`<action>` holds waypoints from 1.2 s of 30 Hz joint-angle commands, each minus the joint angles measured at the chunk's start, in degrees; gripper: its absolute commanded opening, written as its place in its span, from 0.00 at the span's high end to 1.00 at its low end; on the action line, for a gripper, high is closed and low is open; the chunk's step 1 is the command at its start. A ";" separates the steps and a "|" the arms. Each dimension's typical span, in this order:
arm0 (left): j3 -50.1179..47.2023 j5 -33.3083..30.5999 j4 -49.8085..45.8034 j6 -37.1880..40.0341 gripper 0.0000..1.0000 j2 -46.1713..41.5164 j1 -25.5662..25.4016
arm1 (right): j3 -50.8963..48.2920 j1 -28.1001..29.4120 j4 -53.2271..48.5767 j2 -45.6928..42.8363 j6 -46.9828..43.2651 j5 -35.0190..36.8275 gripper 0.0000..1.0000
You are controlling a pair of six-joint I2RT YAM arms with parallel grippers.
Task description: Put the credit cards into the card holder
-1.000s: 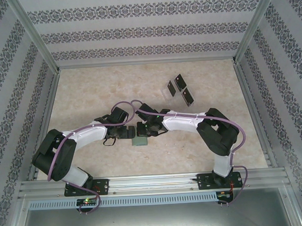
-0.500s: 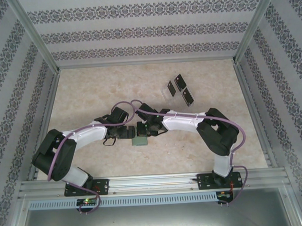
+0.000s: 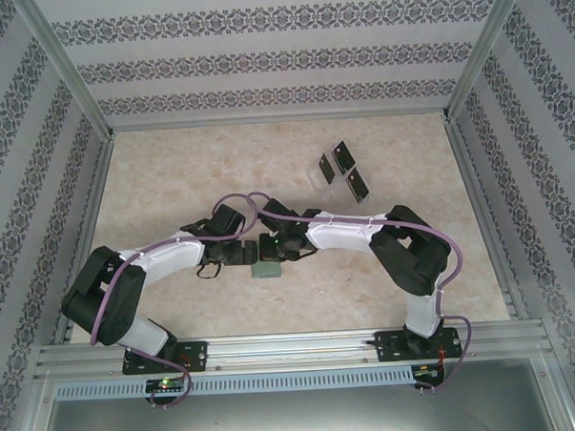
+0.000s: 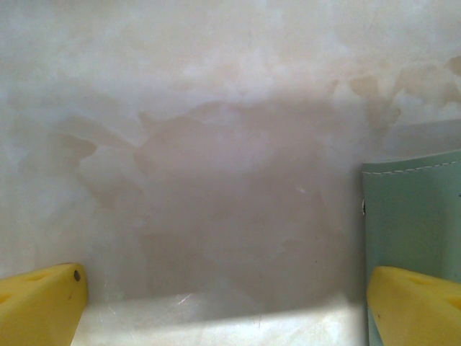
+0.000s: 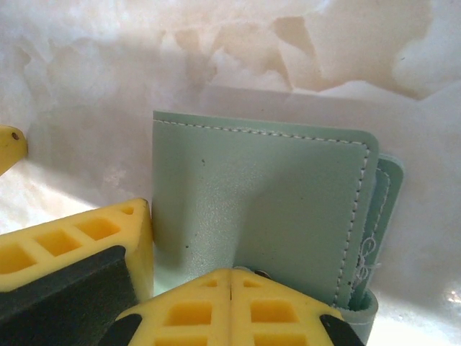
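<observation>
The grey-green card holder lies closed on the marble table between the two grippers. In the right wrist view its stitched cover is seen from close up. My right gripper is shut, with its joined yellow fingertips down on the cover's near edge. My left gripper is open, and its right fingertip overlaps the card holder's left edge. From above, the left gripper and right gripper meet just above the card holder. Three black credit cards lie apart at the back right.
Aluminium rails edge the table in front, and patterned walls enclose the other sides. Bare marble spreads to the back left. Both arms bend inward across the table's middle.
The right arm's elbow has eased slightly to the left. The grippers, the card holder and the cards sit as before.
</observation>
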 commanded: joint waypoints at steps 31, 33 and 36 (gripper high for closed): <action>-2.87 10.87 4.41 -3.27 0.00 -1.02 -2.57 | 1.04 -2.00 -8.90 -6.32 -0.02 2.74 1.00; -2.93 11.10 4.45 -3.35 0.00 -1.13 -2.58 | 1.44 -1.96 -8.95 -5.84 -0.20 2.58 1.00; -2.80 11.35 4.65 -3.35 0.00 -0.77 -2.72 | 2.22 -1.88 -8.60 -4.99 -0.21 2.01 1.00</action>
